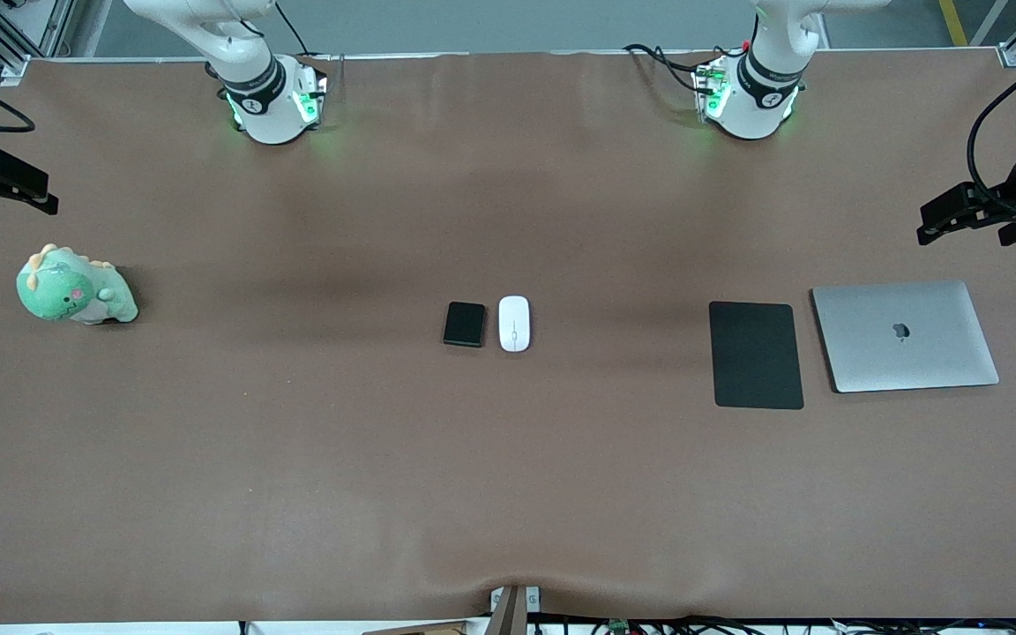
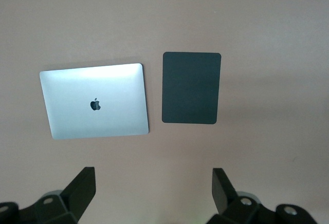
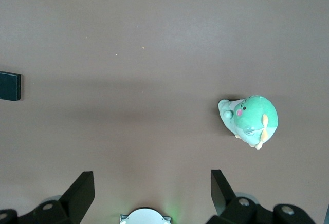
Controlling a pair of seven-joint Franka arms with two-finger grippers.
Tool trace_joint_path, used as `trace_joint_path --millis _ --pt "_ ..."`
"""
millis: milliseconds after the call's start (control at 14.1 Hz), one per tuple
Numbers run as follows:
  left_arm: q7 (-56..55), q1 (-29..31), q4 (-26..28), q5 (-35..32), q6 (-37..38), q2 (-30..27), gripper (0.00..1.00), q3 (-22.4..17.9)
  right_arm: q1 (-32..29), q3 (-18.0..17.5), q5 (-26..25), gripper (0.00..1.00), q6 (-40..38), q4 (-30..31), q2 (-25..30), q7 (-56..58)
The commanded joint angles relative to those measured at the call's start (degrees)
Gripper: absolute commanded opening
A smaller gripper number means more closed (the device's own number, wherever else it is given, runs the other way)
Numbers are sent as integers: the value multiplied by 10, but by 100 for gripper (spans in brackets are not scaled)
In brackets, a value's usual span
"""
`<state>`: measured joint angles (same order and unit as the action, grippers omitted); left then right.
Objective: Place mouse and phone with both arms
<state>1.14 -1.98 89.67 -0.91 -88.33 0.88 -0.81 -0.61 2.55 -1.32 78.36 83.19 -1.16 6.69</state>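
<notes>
One white mouse (image 1: pixel 514 323) and one black phone (image 1: pixel 464 324) are lying just beside each other at the middle of the brown table (image 1: pixel 296 459), the phone toward the right arm's end, well apart from both grippers. The left gripper (image 2: pixel 154 196) is hovering with its two fingers (image 2: pixel 82 188) standing wide apart and gripping nothing, over the table's end where one closed silver laptop (image 1: pixel 905 335) and one flat black mouse pad (image 1: pixel 756 354) are lying side by side (the pad sitting closer to the mouse). The right gripper (image 3: pixel 152 196) is hanging over its own end, fingers (image 3: pixel 82 190) likewise spread and empty, above bare cloth near one green plush dinosaur (image 1: pixel 74 287). Two arms are waiting.
</notes>
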Motion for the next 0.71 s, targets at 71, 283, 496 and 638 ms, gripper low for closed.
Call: trace_joint_path --millis 71,283,496,638 --pt "-1 8 5 -3 3 -9 100 7 -4 -4 -8 100 -3 5 8 0" --pt "-4 6 5 -4 3 -9 100 7 -5 -4 -8 100 -2 5 7 0" --pt "-4 8 5 -2 0 -9 100 7 -5 -4 -8 100 -2 5 7 -1" --pt "-6 0 5 -1 -10 7 100 9 -7 -4 -8 100 -2 5 7 0"
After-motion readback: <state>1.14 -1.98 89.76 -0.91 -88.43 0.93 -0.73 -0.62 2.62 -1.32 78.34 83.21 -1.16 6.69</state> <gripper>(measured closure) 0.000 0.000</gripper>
